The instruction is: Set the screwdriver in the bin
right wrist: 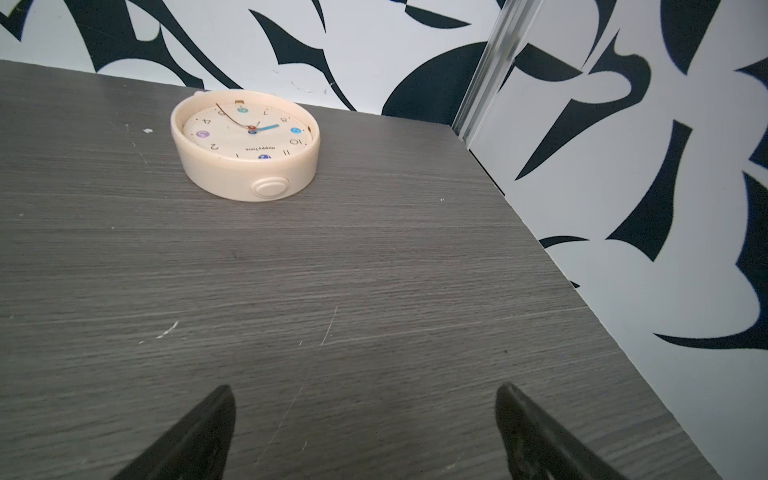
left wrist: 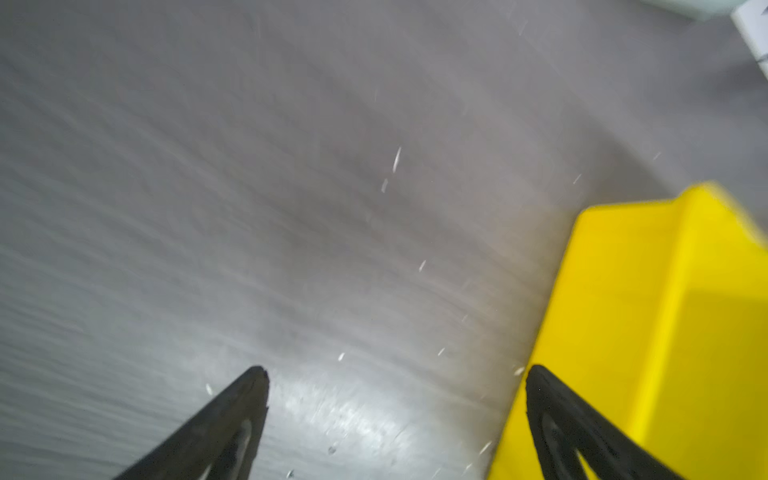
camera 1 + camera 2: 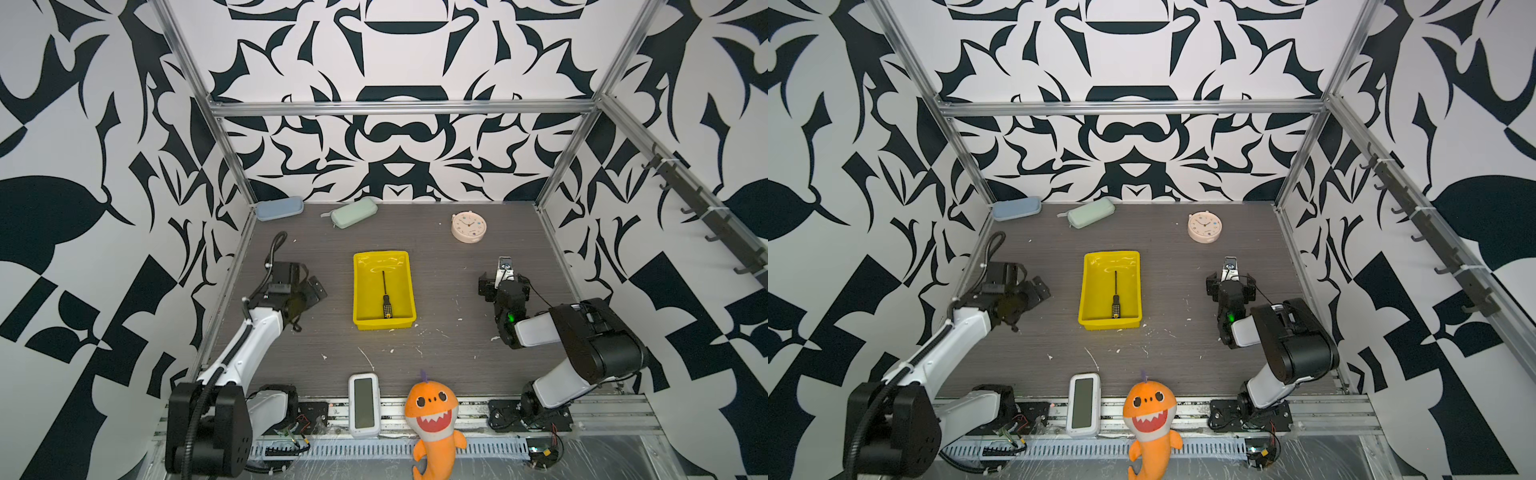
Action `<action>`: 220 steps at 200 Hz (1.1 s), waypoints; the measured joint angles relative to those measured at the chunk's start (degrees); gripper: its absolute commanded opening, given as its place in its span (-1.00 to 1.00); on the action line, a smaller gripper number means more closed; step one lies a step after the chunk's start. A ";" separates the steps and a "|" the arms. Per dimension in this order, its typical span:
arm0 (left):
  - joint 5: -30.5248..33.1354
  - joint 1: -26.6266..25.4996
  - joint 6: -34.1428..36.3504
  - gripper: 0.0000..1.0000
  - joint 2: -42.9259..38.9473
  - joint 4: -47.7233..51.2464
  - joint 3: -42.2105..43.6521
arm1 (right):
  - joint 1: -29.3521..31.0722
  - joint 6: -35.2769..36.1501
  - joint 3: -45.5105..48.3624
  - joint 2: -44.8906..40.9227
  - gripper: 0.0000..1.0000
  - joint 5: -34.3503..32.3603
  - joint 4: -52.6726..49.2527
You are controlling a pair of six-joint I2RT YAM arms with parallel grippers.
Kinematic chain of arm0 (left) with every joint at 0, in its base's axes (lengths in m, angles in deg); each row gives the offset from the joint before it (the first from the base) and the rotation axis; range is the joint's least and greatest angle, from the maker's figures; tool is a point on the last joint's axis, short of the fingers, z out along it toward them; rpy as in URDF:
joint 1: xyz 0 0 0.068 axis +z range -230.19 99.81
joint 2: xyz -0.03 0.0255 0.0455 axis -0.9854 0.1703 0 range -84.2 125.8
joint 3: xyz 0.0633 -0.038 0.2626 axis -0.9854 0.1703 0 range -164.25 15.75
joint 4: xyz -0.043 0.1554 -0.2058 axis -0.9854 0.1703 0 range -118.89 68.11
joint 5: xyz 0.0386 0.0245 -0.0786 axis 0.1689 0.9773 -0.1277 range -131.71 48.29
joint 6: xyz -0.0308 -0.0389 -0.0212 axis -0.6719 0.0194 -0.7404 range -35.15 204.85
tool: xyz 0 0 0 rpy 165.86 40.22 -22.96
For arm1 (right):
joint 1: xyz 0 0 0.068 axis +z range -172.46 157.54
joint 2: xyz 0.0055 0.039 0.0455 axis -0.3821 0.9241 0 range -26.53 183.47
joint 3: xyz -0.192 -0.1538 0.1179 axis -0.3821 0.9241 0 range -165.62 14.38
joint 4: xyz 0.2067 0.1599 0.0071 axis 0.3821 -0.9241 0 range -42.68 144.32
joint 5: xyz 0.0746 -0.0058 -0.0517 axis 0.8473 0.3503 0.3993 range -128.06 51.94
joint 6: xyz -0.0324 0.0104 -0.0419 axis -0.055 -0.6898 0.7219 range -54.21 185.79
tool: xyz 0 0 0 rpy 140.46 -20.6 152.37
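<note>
Already the screwdriver (image 3: 385, 297) lies flat in the bin (image 3: 368, 291), handle near the front wall, shaft pointing to the far end. The left gripper (image 2: 397, 370) stands wide and empty just beside the bin's left side. The right gripper (image 1: 363, 388), also wide and empty, hangs over the table (image 1: 374, 270), facing the clock (image 1: 245, 141).

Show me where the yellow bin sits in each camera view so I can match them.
Top view: bin near picture centre, screwdriver inside.
Top view: bin same place, a little left of picture centre.
Left wrist: its yellow outer wall, close beside the left gripper.
Right wrist: not in it.
Shared landmark: cream clock, in both top views and the right wrist view.
</note>
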 measured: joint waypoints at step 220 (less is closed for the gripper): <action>21.84 0.39 29.40 0.98 6.71 -51.10 20.24 | -0.11 -0.28 0.00 0.00 0.99 0.07 -1.64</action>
